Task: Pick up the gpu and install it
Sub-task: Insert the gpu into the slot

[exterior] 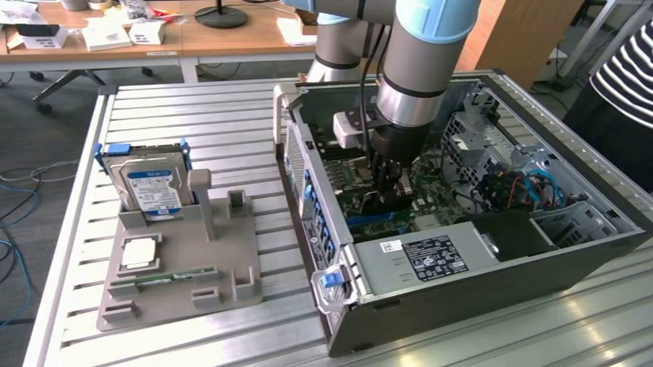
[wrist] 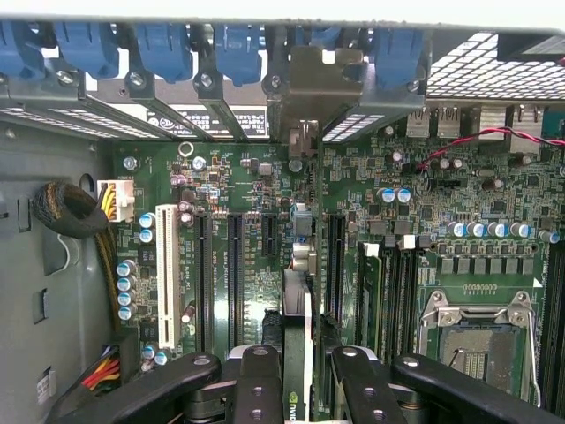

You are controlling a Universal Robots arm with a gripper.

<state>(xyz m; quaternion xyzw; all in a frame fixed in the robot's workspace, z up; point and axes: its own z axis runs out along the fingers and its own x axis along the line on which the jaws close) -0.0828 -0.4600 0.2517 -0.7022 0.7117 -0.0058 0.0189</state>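
Observation:
The gpu (wrist: pixel 297 300) shows edge-on in the wrist view, a thin card standing upright above the green motherboard (wrist: pixel 238 190) between its long black slots. Its metal bracket end (wrist: pixel 311 88) reaches the case's rear slot openings under the blue clips. My gripper (wrist: pixel 300 364) is shut on the card, one black finger (wrist: pixel 256 375) on each side of it. In the exterior view the gripper (exterior: pixel 389 187) is down inside the open computer case (exterior: pixel 490 287), with the gpu (exterior: pixel 400 191) held low over the board. Whether the card sits in a slot I cannot tell.
A grey fixture (exterior: pixel 219 267) on the slatted table holds a blue-labelled hard drive (exterior: pixel 153 187), a processor (exterior: pixel 140 252) and a green memory stick (exterior: pixel 164 277). The case holds a power supply (exterior: pixel 429 256), drive cages and cables (exterior: pixel 521 187). A person in a striped top (exterior: pixel 628 69) stands at the exterior view's right.

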